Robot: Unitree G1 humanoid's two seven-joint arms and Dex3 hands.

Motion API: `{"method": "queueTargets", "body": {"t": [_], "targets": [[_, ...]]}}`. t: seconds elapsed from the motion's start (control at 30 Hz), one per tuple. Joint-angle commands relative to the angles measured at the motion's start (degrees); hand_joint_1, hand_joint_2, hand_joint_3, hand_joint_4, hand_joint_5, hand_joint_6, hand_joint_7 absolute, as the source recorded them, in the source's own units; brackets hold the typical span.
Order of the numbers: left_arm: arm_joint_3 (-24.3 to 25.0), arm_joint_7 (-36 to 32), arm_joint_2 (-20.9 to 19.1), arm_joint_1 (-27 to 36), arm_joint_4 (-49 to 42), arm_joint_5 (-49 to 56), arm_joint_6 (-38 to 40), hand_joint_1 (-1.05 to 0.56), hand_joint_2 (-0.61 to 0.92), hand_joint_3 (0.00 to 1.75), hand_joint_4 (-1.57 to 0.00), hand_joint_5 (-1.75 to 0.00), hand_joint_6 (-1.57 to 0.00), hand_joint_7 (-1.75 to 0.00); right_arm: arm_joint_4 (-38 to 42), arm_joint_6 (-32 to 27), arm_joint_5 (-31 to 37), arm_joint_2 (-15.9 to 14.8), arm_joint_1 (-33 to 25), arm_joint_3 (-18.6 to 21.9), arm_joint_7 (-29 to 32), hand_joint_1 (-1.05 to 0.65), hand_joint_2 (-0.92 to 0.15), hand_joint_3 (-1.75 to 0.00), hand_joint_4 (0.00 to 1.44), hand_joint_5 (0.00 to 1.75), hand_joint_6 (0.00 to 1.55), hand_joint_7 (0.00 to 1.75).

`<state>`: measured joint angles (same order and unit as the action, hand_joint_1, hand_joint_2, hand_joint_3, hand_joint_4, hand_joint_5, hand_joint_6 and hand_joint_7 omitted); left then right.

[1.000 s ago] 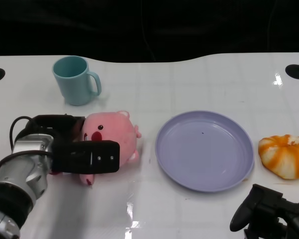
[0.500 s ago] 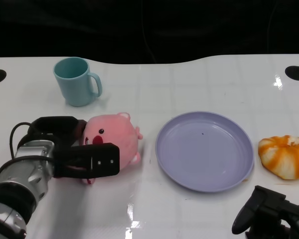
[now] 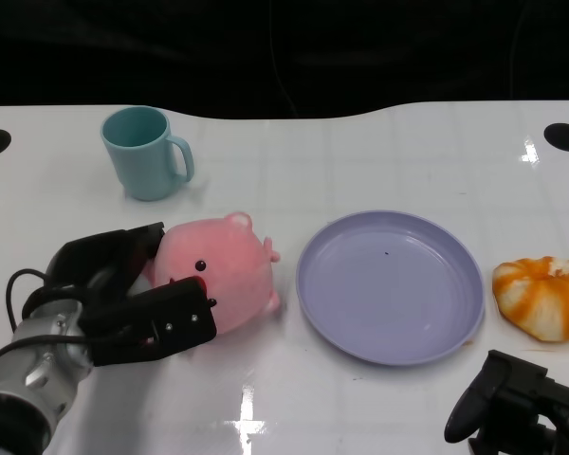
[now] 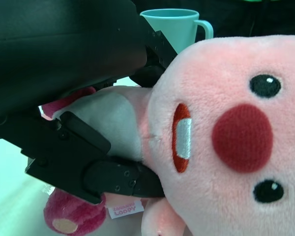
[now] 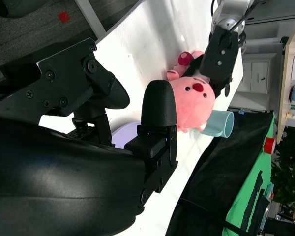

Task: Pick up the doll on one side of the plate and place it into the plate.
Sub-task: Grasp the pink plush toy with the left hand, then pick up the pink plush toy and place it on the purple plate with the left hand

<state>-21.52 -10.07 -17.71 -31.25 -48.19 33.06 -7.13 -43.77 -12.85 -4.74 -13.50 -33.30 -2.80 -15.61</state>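
Gripping the round pink plush doll (image 3: 223, 282), the robot's left hand (image 3: 133, 299) has black fingers (image 3: 166, 318) across the doll's near side and others (image 3: 109, 251) behind its far side, so the toy sits clamped between them. Doll position: left of the round lilac plastic plate (image 3: 390, 285), just beside its rim, not on it. In the left wrist view the doll's (image 4: 226, 142) face fills the frame, with a finger (image 4: 88, 167) pressed under it. Right hand (image 3: 517, 412): low at the near right edge of the white table (image 3: 360, 161), fingers apart, holding nothing. Teal plastic mug (image 3: 147, 152): upright, behind the doll. Orange-and-white striped plush (image 3: 542, 297): right of the plate.
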Motion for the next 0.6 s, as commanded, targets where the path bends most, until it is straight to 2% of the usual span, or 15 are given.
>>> {"method": "queueTargets", "body": {"t": [0.03,0.37,0.47,0.6], "targets": [[2.47,3.22,-0.80,2.95,7.04,-2.51,2.59,-0.21,0.65,0.96,-0.92,-1.75,-0.74,-1.75,0.42,0.33,-0.35,-0.57,0.42,0.44,-0.20,-0.05,-0.66,-1.08,0.61,1.75,0.52,1.50],[6.01,7.56,0.29,5.43,22.15,-3.79,11.73,-0.22,0.60,1.02,-0.91,-1.75,-0.70,-1.75,1.95,1.00,0.53,-0.57,1.25,-0.14,-0.18,-0.04,-0.65,-1.08,0.61,1.74,0.54,1.50],[5.74,8.42,1.39,4.38,24.64,-3.84,12.75,-0.20,0.54,1.13,-0.92,-1.75,-0.72,-1.75,1.91,0.64,0.70,-0.56,1.41,-0.29,-0.02,-0.03,-0.63,-1.11,0.62,1.75,0.55,1.49],[3.92,9.13,2.91,1.98,26.19,-2.19,12.92,-0.20,0.55,1.11,-0.93,-1.75,-0.74,-1.75,2.07,1.21,1.18,-0.67,1.74,-0.36,-0.07,-0.01,-0.61,-1.13,0.63,1.74,0.56,1.48]]}}
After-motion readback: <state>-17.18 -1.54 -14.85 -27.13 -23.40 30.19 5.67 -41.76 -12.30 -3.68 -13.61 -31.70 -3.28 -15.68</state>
